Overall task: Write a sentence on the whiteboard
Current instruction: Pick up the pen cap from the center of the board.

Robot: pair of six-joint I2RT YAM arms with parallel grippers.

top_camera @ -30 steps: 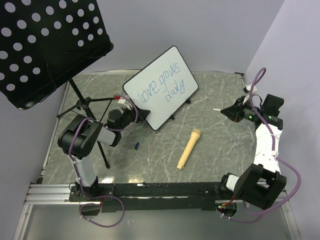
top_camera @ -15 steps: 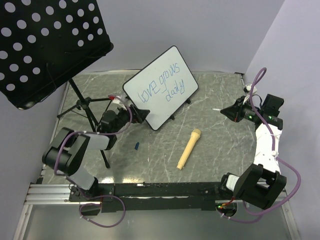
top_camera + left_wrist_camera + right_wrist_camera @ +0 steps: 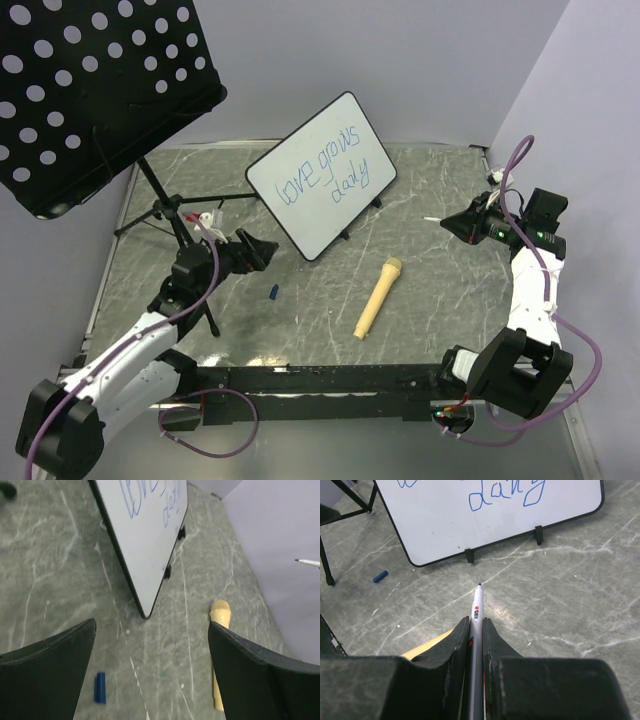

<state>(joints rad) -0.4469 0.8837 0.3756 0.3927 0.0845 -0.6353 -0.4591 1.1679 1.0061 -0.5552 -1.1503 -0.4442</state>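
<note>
The whiteboard (image 3: 322,190) stands tilted on small black feet at the back of the table, also seen in the left wrist view (image 3: 150,545) and the right wrist view (image 3: 490,525). The sentence (image 3: 325,172) in blue reads "love grows daily" in two lines. My left gripper (image 3: 262,250) is open and empty, just short of the board's lower left corner; its view shows bare table between the wide jaws (image 3: 151,630). At the right, well clear of the board, my right gripper (image 3: 452,222) is shut on a grey marker (image 3: 477,605), tip pointing at the board.
A black perforated music stand (image 3: 100,90) on a tripod (image 3: 170,215) rises at the back left, beside my left arm. A small blue cap (image 3: 273,291) and a tan cylinder (image 3: 377,297) lie on the table in front of the board. Walls close the back and right.
My left gripper has opened wide and drawn back from the whiteboard's lower left edge, the arm rising toward the near left. The right arm and marker have not moved.
</note>
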